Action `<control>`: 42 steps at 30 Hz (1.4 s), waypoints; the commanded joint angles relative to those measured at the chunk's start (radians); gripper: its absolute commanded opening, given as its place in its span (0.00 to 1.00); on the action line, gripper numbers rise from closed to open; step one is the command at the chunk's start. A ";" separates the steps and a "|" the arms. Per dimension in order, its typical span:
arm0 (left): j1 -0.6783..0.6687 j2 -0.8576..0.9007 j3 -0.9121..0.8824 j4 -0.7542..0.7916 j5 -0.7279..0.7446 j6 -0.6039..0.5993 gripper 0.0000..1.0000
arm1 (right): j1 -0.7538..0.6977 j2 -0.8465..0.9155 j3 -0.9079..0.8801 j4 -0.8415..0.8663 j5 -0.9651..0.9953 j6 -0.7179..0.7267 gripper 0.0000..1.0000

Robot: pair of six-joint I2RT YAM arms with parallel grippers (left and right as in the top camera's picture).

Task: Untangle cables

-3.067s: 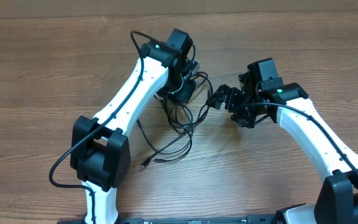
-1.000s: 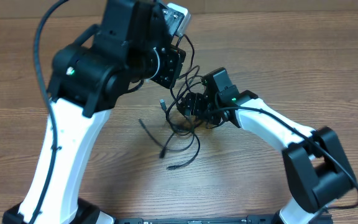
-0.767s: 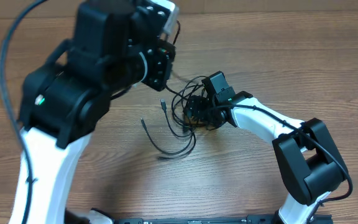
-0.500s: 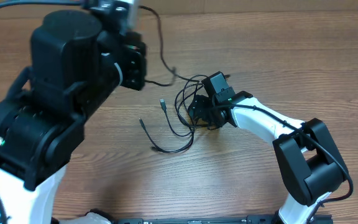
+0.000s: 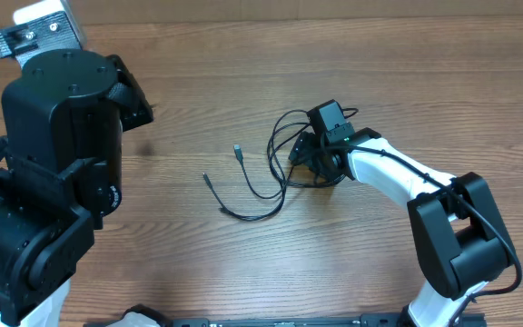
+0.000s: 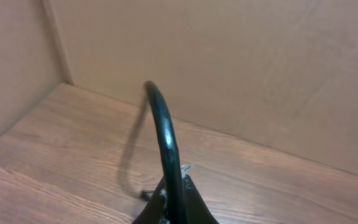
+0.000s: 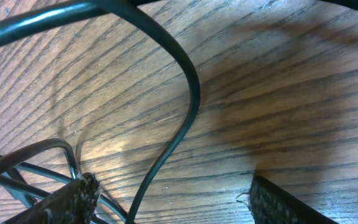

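On the wooden table (image 5: pixel 243 54), the left arm (image 5: pixel 53 182) stands raised well left of the cable tangle (image 5: pixel 284 154). The left gripper (image 6: pixel 173 198) is clamped on one black cord (image 6: pixel 165 134) that arches upward. The right gripper (image 7: pixel 169 199) sits on the tangle, fingers wide, a loop (image 7: pixel 188 93) between them, nothing gripped. Recommended: lay the cord, already free of the tangle, down at the left, watching the free plug (image 5: pixel 237 149) just left of the tangle.

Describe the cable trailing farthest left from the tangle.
Find the right arm reaching to mid-table, its jaws over a knot of cables. One cable leaves that knot leftward in a shallow U. Its free end lies farthest left, beyond the silver-tipped plug.
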 commanded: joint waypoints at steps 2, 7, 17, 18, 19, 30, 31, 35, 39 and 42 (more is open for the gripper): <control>0.005 -0.005 0.018 0.003 -0.079 -0.033 0.04 | -0.007 0.014 -0.011 -0.013 0.032 0.007 0.78; 0.005 0.005 0.018 0.004 -0.183 -0.033 0.04 | -0.007 0.014 -0.011 -0.013 0.032 0.007 0.82; 0.161 0.086 0.017 0.021 -0.054 -0.032 0.04 | -0.010 0.012 0.004 -0.009 -0.098 -0.076 0.99; 0.187 0.096 0.017 0.029 0.001 -0.011 0.04 | -0.013 0.009 0.016 -0.016 -0.143 -0.111 0.99; 0.224 0.110 0.017 0.038 0.078 0.020 0.04 | -0.015 0.008 0.028 -0.023 -0.187 -0.140 1.00; 0.571 0.269 0.017 -0.069 0.432 -0.008 0.04 | -0.016 -0.003 0.061 -0.039 -0.317 -0.242 1.00; 0.591 0.288 0.017 -0.085 0.431 -0.014 0.04 | -0.016 -0.003 0.061 -0.038 -0.317 -0.242 1.00; 0.658 0.372 0.017 -0.137 0.428 -0.072 0.04 | -0.016 -0.003 0.061 -0.037 -0.317 -0.242 1.00; 0.722 0.470 0.017 -0.174 0.430 -0.118 0.04 | -0.016 -0.003 0.061 -0.038 -0.317 -0.241 1.00; 0.756 0.536 0.017 -0.207 0.441 -0.123 0.04 | -0.016 -0.003 0.060 -0.038 -0.316 -0.241 1.00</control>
